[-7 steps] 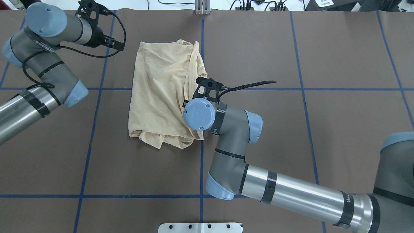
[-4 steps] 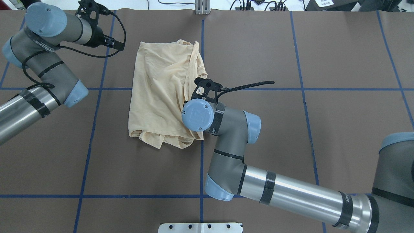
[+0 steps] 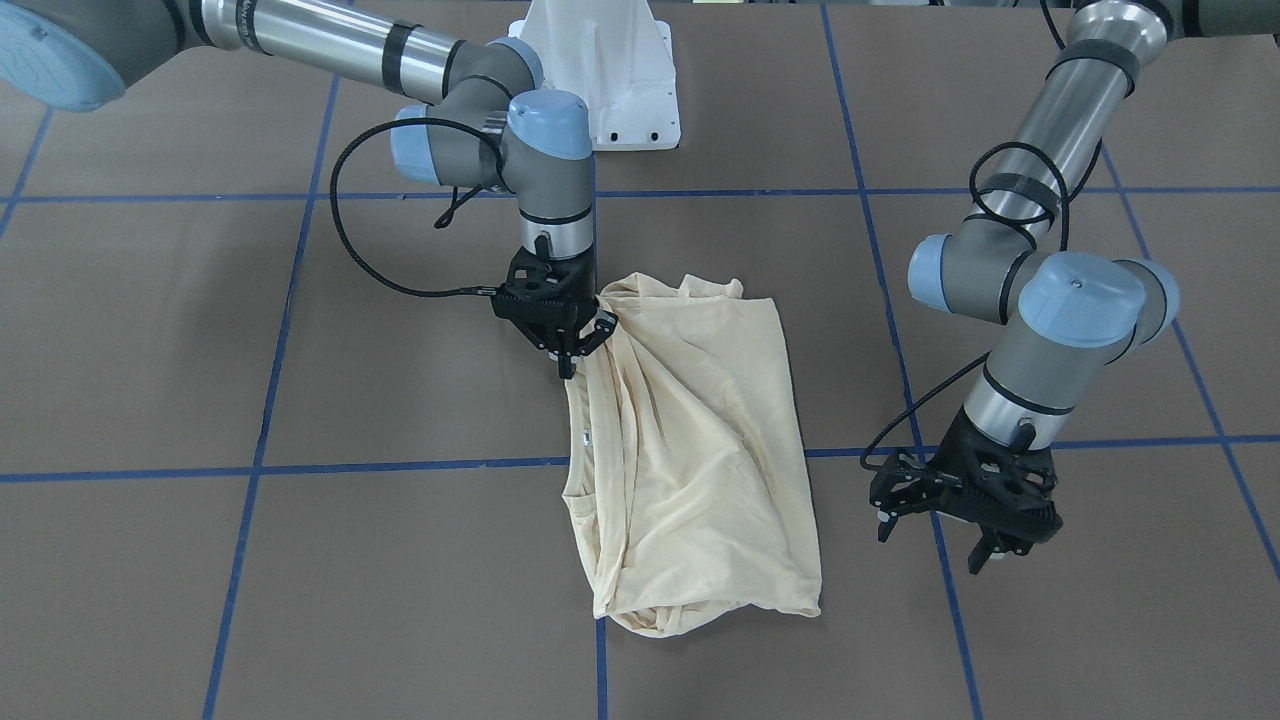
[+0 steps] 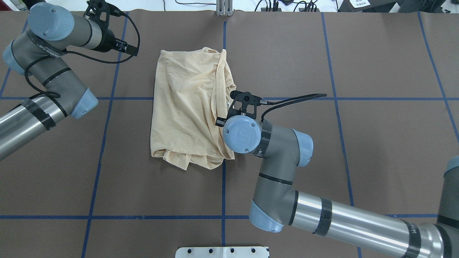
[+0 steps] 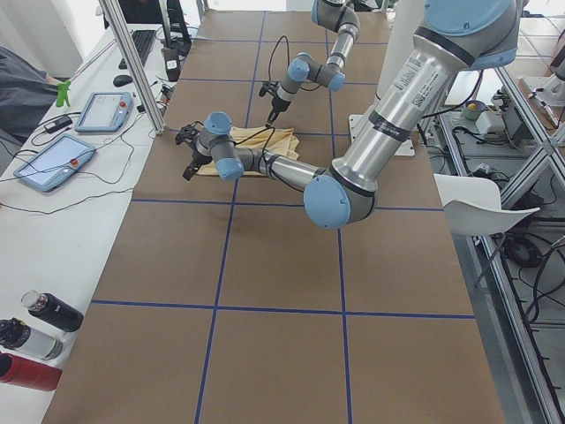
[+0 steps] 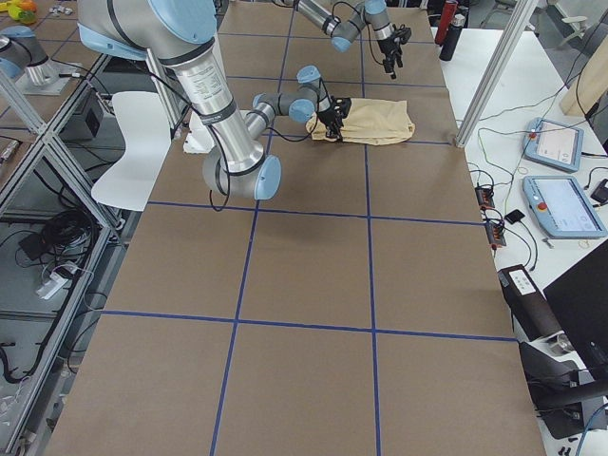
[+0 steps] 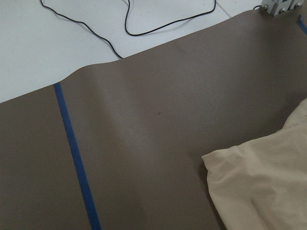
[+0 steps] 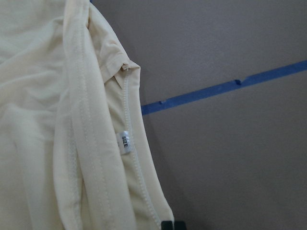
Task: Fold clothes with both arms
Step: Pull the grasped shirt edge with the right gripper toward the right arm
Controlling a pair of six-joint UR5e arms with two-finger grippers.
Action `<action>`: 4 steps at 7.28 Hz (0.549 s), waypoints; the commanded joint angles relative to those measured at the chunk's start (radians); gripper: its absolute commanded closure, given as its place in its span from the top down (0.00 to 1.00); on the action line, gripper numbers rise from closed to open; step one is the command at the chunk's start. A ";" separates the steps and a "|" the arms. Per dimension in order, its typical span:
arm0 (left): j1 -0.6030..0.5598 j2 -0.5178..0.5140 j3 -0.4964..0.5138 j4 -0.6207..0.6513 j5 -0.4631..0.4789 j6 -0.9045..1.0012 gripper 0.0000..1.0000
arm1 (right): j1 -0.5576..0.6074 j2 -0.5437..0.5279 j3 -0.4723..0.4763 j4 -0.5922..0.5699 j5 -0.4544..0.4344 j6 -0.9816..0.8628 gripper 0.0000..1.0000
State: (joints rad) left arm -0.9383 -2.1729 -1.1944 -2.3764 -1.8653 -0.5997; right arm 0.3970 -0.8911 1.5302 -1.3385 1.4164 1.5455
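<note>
the shirt [image 3: 700, 450] lies bunched in a rough oblong mid-worktop [image 3: 300, 560]. the right tool [image 3: 572, 358] is pinched closed on its edge near the label [image 8: 124, 142], with cloth drawn up to it. the left tool [image 3: 930, 545] hangs spread wide beside the shirt, holding nothing. the cloth looks thin, limp and light, so it will likely sag. best to pinch seams or corners.

Overhead, the right arm [image 4: 242, 133] covers the right gripper [image 3: 578, 348] and the shirt [image 4: 186, 107] edge under it. Both wrist views crop the shirt at their edges. In the side views the left gripper [image 3: 935, 540] is too small for its jaws to be read.
</note>
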 commanded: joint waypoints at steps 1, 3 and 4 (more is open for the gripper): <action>0.003 0.005 -0.002 -0.010 0.000 -0.002 1.00 | -0.007 -0.159 0.157 0.004 0.006 -0.047 0.00; 0.004 0.004 -0.002 -0.010 0.000 -0.002 1.00 | -0.012 -0.170 0.185 0.002 -0.007 -0.053 0.00; 0.004 0.005 -0.002 -0.010 0.000 -0.002 1.00 | -0.029 -0.176 0.198 0.002 -0.011 -0.047 0.00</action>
State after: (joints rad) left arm -0.9349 -2.1684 -1.1964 -2.3866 -1.8653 -0.6013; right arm 0.3832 -1.0579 1.7082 -1.3356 1.4126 1.4953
